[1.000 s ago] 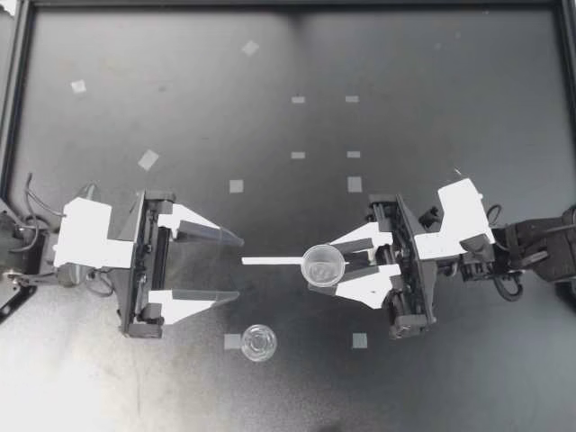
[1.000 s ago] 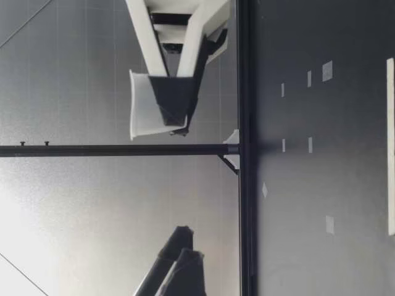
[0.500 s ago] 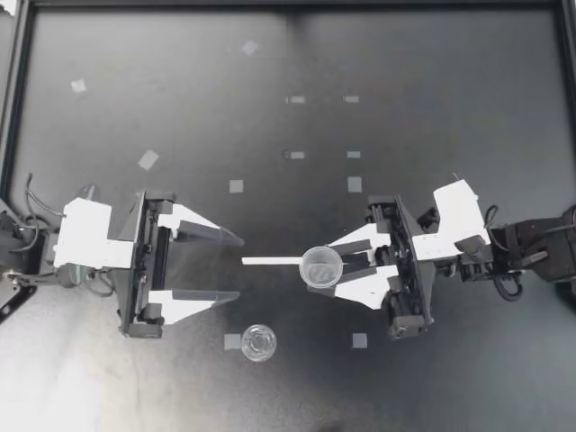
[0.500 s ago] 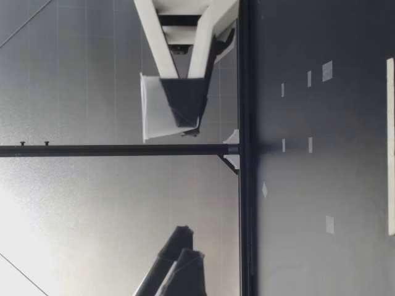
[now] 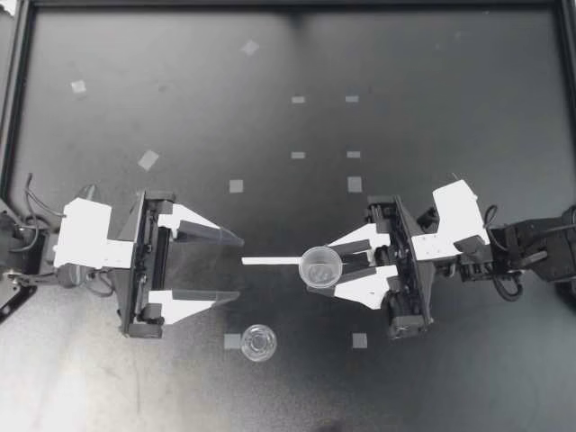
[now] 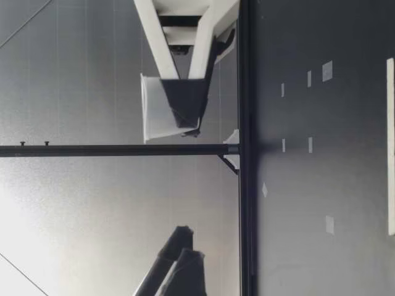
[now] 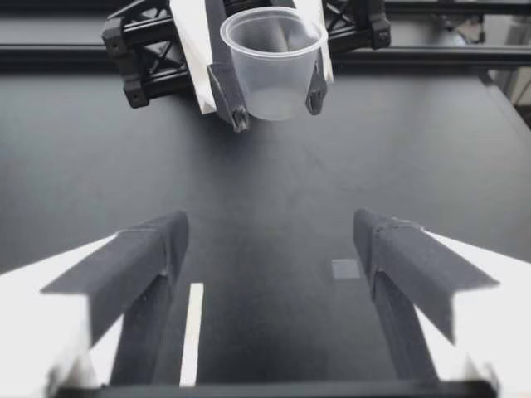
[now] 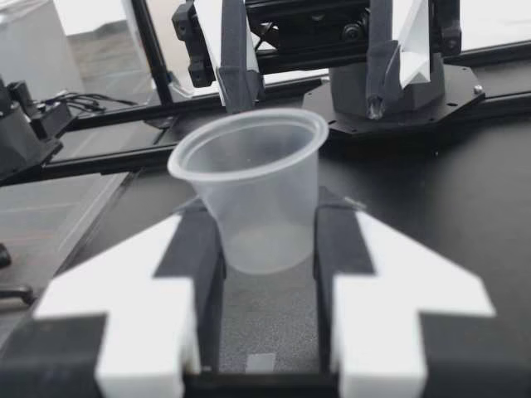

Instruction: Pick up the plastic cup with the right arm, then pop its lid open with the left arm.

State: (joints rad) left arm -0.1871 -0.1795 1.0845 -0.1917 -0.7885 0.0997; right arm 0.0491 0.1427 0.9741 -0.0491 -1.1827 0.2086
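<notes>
My right gripper (image 5: 322,268) is shut on a clear plastic cup (image 5: 322,266), one finger on each side. The cup (image 6: 159,116) hangs upright above the table, mouth up, and looks empty (image 8: 253,186). My left gripper (image 5: 238,267) faces it across a short gap, open, with nothing between its fingers (image 7: 149,257). In the left wrist view the held cup (image 7: 274,62) is straight ahead of that gripper. A second clear cup (image 5: 258,342) stands on the table just beside the left gripper's nearer finger. A thin white strip (image 5: 270,261) lies on the table between the two grippers.
The black table (image 5: 432,81) carries several small grey tape squares, such as one (image 5: 359,340) near the right gripper and one (image 5: 236,186) toward the middle. A black frame rail (image 5: 288,4) borders the far edge.
The right gripper sank a little with the cup during the first half second, then held still. The left gripper has not moved.
</notes>
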